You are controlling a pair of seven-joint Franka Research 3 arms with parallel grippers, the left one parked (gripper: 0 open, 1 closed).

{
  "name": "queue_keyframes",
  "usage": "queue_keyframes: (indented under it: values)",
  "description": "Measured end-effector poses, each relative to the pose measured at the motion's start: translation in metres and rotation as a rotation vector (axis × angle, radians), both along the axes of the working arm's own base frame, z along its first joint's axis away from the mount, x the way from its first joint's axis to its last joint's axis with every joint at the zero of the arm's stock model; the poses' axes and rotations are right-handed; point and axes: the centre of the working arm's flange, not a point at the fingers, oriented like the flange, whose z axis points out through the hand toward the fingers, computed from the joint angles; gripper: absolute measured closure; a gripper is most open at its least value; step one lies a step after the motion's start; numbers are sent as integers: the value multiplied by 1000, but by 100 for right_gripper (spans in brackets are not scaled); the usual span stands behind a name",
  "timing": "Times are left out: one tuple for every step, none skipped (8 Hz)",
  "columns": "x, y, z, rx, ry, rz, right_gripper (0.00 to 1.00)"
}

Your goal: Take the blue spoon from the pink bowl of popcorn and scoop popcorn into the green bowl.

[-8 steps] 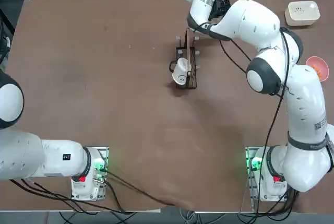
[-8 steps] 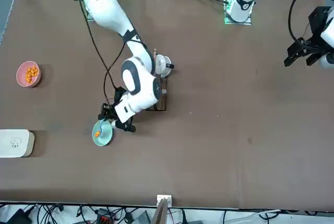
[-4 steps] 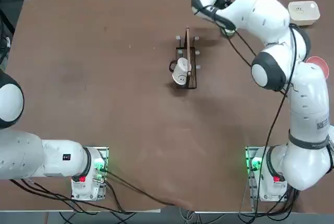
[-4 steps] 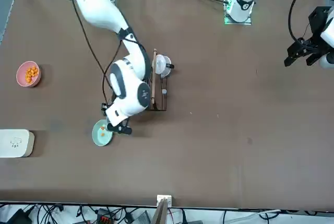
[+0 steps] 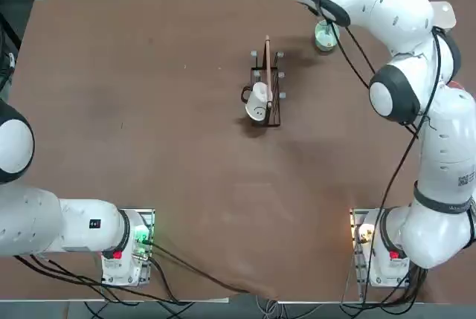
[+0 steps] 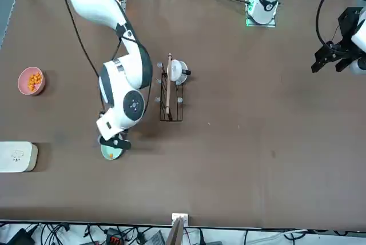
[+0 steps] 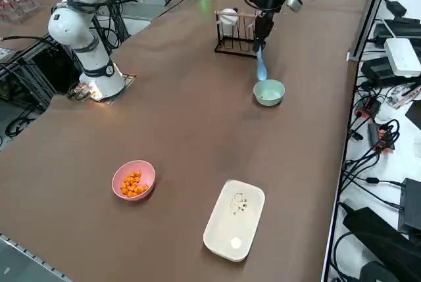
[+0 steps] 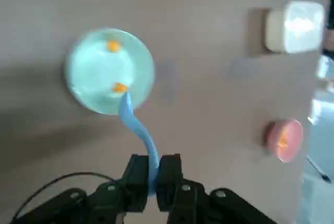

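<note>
Looking past the edge first: cables and black adapters (image 7: 378, 236) crowding the room side. Seeing the brown surface (image 5: 186, 178) mostly bare, leaving wide space for the arm's sweep. On it, wire rack (image 5: 274, 116) with white mug (image 5: 256, 102), and cream box (image 7: 234, 221), all set well off the green bowl (image 8: 78, 75). Noting the pink bowl (image 7: 117, 182) well apart too, so probably calling for a carry between bowls. At the right gripper (image 8: 153, 169), fingers closed on the blue spoon (image 8: 142, 131) by its handle, scoop end hanging down at the green bowl's rim, likely after tipping; contact impossible to tell. Finding two popcorn pieces (image 8: 113, 46) inside, more popcorn (image 7: 131, 181) heaped in pink
</note>
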Motion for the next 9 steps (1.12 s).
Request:
queue_keyframes:
  values:
    - [0,-35,2,-73,71,-52,89]
    - [1,-73,2,-142,138,-97,89]
    - [2,-115,-7,-207,192,-153,89]
    - [0,-156,-26,-273,237,-201,89]
    - [-3,-193,-47,-333,263,-225,89]
    - [-7,-228,-65,-384,263,-218,89]
    - [-16,-267,-76,-422,251,-187,89]
    - [-35,-310,-81,-438,245,-163,89]
    - [-61,-352,-82,-433,259,-174,89]
